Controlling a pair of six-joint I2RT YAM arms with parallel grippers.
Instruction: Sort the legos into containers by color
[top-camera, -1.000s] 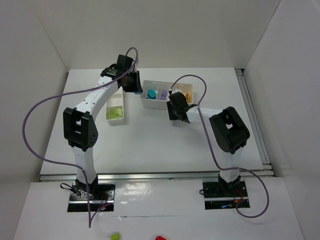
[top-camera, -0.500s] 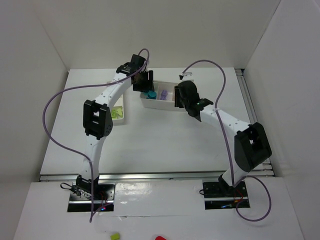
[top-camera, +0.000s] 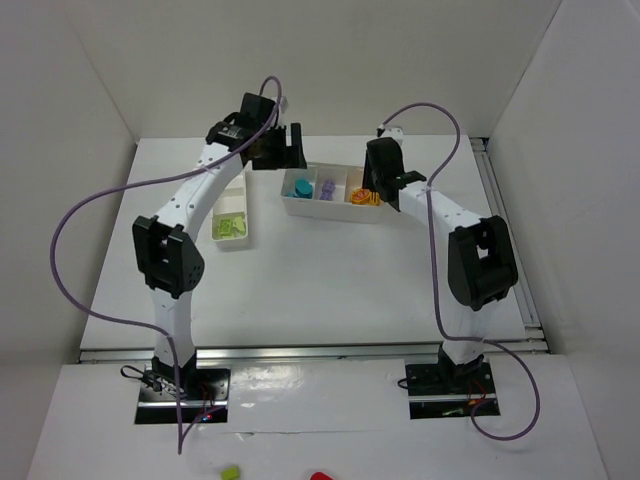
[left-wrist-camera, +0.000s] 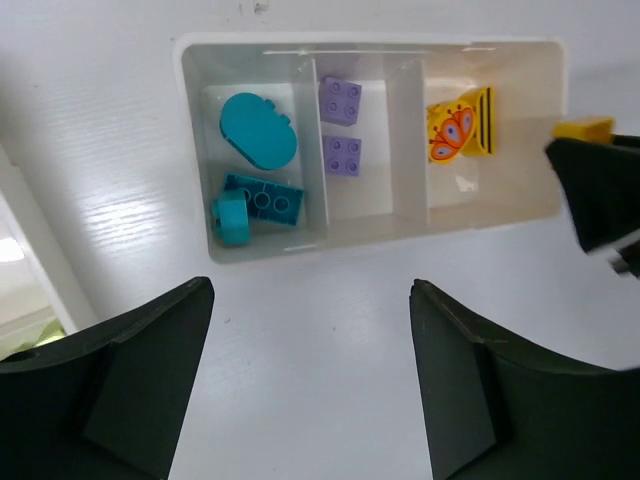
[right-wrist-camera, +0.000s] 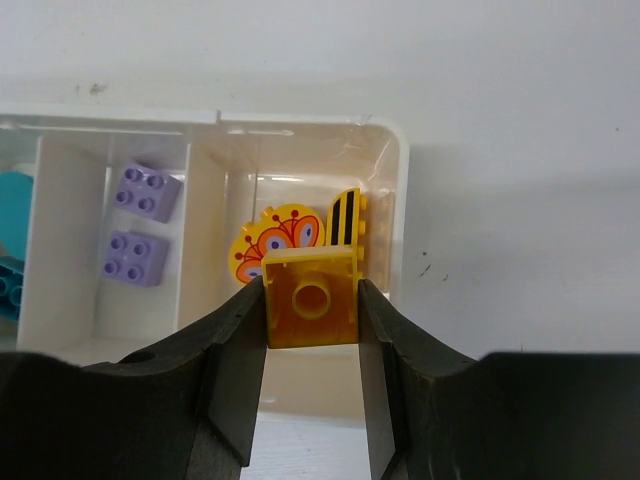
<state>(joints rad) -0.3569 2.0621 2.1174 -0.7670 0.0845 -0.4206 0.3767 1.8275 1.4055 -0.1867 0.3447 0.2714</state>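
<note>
white table (top-camera: 330, 290), walled on three sides; both arms reach to its far part, a purple cable (top-camera: 80, 230) looping off each. three-compartment tray (top-camera: 330, 210) lies between the two grippers; narrow tray (top-camera: 218, 205) lies apart from it, back and to one side of the left gripper (left-wrist-camera: 310, 300), partly under that arm. left gripper: fingers spread wide with only bare table between them, hovering over the table. the long tray is just ahead of its fingertips, the teal compartment in front of the left finger and the orange compartment ahead of the right finger. the right gripper (right-wrist-camera: 312, 290) crowds the far right end of that tray in the left wrist view. right gripper: pinching a yellow-orange brick (right-wrist-camera: 311, 298) by two opposite sides, held above the tray's end compartment. directly beyond the brick lie an orange butterfly-print piece (right-wrist-camera: 275, 245) and a black-striped yellow piece (right-wrist-camera: 345, 218). a divider wall away to this gripper's left are two purple bricks (right-wrist-camera: 140, 222). further left are the teal pieces (left-wrist-camera: 258, 165): one rounded plate, one brick, one small round. lime green pieces (top-camera: 230, 227) lie in the narrow tray, count not clear.
</note>
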